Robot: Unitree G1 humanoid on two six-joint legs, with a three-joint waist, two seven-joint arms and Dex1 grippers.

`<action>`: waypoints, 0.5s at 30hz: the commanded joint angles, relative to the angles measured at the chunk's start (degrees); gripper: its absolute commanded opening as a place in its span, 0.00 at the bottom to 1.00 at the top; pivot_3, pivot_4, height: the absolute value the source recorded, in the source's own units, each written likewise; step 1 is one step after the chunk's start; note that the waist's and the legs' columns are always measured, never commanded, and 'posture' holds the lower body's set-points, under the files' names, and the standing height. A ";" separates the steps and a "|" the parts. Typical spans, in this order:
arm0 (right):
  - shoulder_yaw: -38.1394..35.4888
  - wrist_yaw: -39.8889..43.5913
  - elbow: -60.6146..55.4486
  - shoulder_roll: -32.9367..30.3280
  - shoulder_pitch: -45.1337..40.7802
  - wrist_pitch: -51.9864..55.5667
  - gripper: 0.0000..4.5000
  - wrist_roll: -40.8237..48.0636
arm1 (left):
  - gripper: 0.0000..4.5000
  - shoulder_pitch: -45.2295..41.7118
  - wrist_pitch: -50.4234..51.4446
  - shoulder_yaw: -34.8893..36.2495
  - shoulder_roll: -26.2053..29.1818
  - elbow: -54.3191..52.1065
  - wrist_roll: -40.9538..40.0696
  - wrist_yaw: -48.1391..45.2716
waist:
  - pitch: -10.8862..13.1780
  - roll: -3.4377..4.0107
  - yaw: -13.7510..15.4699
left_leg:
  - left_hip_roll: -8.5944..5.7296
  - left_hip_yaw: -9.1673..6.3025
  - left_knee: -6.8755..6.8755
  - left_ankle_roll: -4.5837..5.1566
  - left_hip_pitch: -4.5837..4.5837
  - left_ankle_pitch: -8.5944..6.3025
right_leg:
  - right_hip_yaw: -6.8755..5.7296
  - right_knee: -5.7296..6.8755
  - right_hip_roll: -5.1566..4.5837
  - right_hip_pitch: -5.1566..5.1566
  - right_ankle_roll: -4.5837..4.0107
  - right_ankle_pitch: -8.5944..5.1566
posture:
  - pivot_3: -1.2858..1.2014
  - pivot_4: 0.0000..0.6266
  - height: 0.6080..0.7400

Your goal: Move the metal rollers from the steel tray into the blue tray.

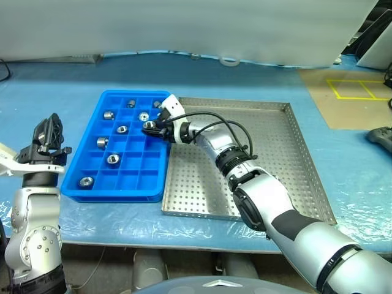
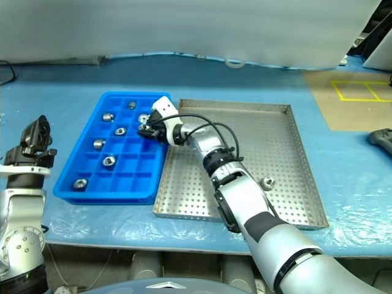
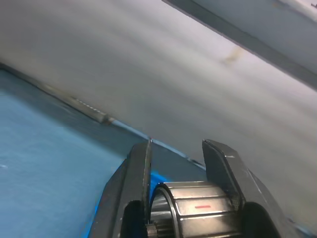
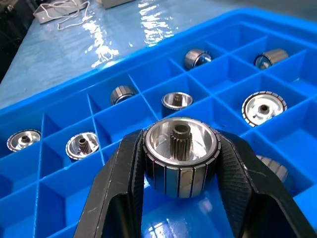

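Note:
My right gripper [image 1: 151,127] hangs low over the far middle of the blue tray [image 1: 131,187], shut on a metal roller [image 4: 181,161] whose toothed hub faces the wrist camera. Several more metal rollers [image 1: 113,158] lie in separate compartments of the blue tray. The steel tray [image 1: 275,135] lies just right of it, touching it, with one roller [image 2: 267,182] on its perforated floor near the front. My left gripper [image 1: 49,133] is raised left of the blue tray, off to the side. Its fingers [image 3: 141,173] are shut on another roller [image 3: 198,206].
Both trays rest on a blue plastic-covered table [image 1: 55,92]. A white tape ring [image 1: 230,61] lies at the table's back edge. A brown board with a yellow taped square [image 1: 355,89] and a black object [image 1: 381,138] are at the right.

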 commanded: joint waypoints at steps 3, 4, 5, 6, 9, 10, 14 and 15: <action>-1.25 1.12 1.94 2.63 -4.36 -3.37 0.37 -0.46 | 0.30 3.85 -2.51 -0.59 -1.93 -4.06 5.41 0.69 | 0.01 0.01 1.15 | 0.02 -0.05 0.00 0.01 -0.02 -0.01 | -0.02 0.03 0.01 -0.02 0.00 -0.01 | 0.64 0.24 1.00; -1.05 1.30 2.39 3.12 -4.58 -3.62 0.37 -0.73 | 0.30 4.80 -2.59 -1.33 -2.28 -4.49 6.96 0.69 | 0.00 0.01 1.40 | 0.02 -0.08 0.00 0.02 -0.03 -0.01 | -0.04 0.03 0.01 -0.02 0.00 -0.01 | 0.65 0.24 1.00; -0.96 1.43 2.76 3.48 -4.76 -3.82 0.37 -0.91 | 0.30 5.60 -2.72 -1.96 -2.61 -4.88 8.33 0.66 | 0.01 0.01 1.99 | 0.02 -0.10 0.00 0.02 -0.04 -0.01 | -0.05 0.03 0.00 -0.01 0.00 -0.01 | 0.65 0.24 1.00; -0.90 1.49 3.09 3.81 -4.94 -4.01 0.37 -1.09 | 0.30 6.31 -3.00 -2.47 -3.02 -5.26 9.41 0.69 | 0.01 0.02 2.34 | 0.01 -0.12 0.00 0.02 -0.04 -0.01 | -0.06 0.03 0.00 0.00 0.00 -0.01 | 0.66 0.24 1.00; -0.17 1.10 4.24 4.45 -5.43 -5.17 0.37 -2.61 | 0.30 8.42 -4.15 -2.76 -4.95 -6.82 10.55 1.18 | 0.02 0.03 3.51 | 0.01 -0.18 0.00 0.01 -0.09 -0.01 | -0.08 0.03 0.00 -0.01 0.01 -0.02 | 0.67 0.24 1.00; 0.35 0.77 4.71 4.42 -5.47 -5.77 0.37 -3.48 | 0.30 9.03 -4.33 -2.79 -5.46 -7.31 10.82 1.22 | 0.02 0.03 3.83 | 0.01 -0.20 0.00 0.01 -0.09 -0.01 | -0.08 0.03 0.00 -0.01 0.01 -0.02 | 0.67 0.24 1.00; 0.51 1.16 5.99 4.14 -5.62 -6.33 0.37 -4.83 | 0.30 10.68 -4.86 -2.75 -6.67 -8.18 11.24 1.08 | 0.03 0.05 4.60 | 0.01 -0.40 0.00 -0.02 -0.23 0.00 | -0.12 0.03 0.01 -0.03 0.02 -0.03 | 0.67 0.24 1.00; 0.37 1.35 6.13 4.03 -5.65 -6.41 0.37 -4.95 | 0.30 10.83 -4.92 -2.72 -6.80 -8.15 11.30 1.00 | 0.04 0.06 4.81 | 0.01 -0.45 0.00 -0.02 -0.26 0.01 | -0.12 0.03 0.01 -0.05 0.02 -0.03 | 0.67 0.24 1.00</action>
